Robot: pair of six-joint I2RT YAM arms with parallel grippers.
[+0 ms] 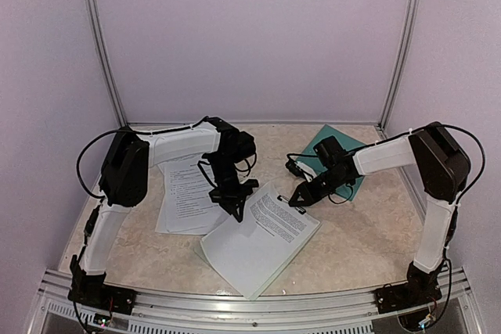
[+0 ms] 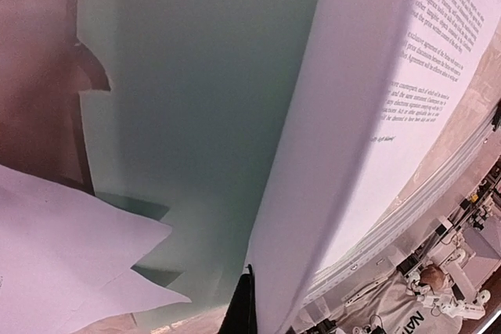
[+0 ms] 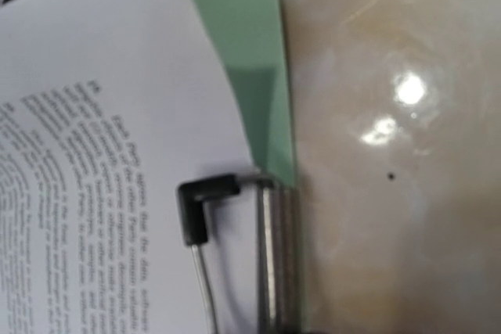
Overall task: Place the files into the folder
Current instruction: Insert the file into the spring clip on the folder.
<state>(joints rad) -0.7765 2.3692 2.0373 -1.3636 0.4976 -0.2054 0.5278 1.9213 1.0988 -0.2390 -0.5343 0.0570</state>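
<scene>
The left gripper [image 1: 233, 205] is pinched shut on the edge of a printed sheet [image 1: 278, 220], curling it up off the mint clipboard [image 3: 250, 52]. Paper this thin is light, floppy and slick, so it is best held at an edge. The teal folder [image 1: 350, 141] lies well to that gripper's right, beyond the right gripper [image 1: 301, 193], whose jaws I can't make out.

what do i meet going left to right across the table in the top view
flat printed sheets → left gripper → right gripper → folder. The tilted sheet spans both grippers, so it is left out.
</scene>
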